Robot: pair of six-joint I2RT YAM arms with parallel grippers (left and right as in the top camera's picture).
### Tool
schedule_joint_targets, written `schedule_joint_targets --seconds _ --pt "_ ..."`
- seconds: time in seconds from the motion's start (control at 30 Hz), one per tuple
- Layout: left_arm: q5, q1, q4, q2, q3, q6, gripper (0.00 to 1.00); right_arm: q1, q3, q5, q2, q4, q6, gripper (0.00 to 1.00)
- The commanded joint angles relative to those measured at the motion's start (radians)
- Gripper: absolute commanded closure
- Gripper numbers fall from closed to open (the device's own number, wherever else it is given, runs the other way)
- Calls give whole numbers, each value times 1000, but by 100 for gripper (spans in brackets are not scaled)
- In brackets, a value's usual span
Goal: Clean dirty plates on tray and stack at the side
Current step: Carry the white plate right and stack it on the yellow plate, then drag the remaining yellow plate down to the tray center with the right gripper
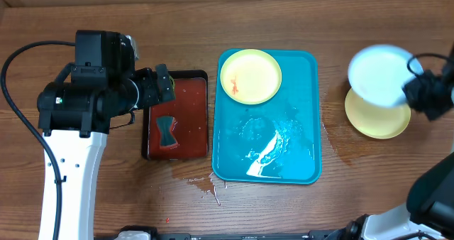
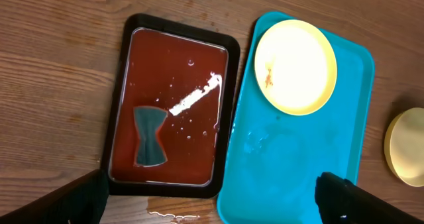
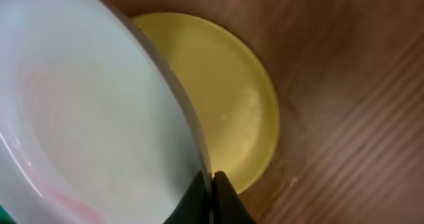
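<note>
At the right edge of the overhead view, the blue plate (image 1: pixel 379 73) is gripped by its rim in the right gripper (image 1: pixel 411 85), whose fingers are pressed together on the plate's right side. In the wrist view the plate is seen tilted, with a faint pink trace on its white face. Under it, a lower yellow plate (image 1: pixel 379 118) lies flat on the table (image 1: pixel 333 27), its upper part covered by the blue one; whether the two touch cannot be told. A strip of bare, damp-marked wood is left between this pair and the turquoise tray (image 1: pixel 301 148). A smeared yellow plate (image 1: pixel 250 75) sits in the tray's upper left corner, close to the rim on two sides, with a red smear on its left half; the remaining tray floor is wet and glossy. Just left, a dark red tray (image 1: pixel 190 105) with a black rim holds shallow liquid and a dark bow-shaped sponge (image 1: pixel 166 131). The left gripper (image 1: pixel 164 84) is held above that red tray's upper left part, jaws spread wide, holding nothing. On the wood below the gap between the two trays, spilled water (image 1: pixel 206 187) is streaked; open wood runs along the upper edge of the frame
</note>
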Motion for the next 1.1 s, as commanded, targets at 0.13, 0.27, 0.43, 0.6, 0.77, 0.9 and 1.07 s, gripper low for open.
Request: schedule_joint_targets --seconds 0.13,0.27,0.43,0.6,0.77,0.9,1.07 --pt "8 -2 1 -7 15 8 0 -15 -163 8 -28 116 2 73" --pt "8 -2 1 -7 15 8 0 24 -110 -116 -49 114 -122 66" --pt "8 -2 1 -7 15 8 0 162 -32 -251 -124 102 -261 64" --pt "8 -2 1 -7 15 7 0 389 -19 -40 -151 87 -253 54" --pt "8 -2 1 -7 15 8 0 523 -27 193 -134 72 -82 44" --pt "8 -2 1 -7 15 8 0 561 -27 11 -130 209 -271 44" --pt "8 -2 1 -7 15 8 0 595 -29 -92 -90 340 -349 44"
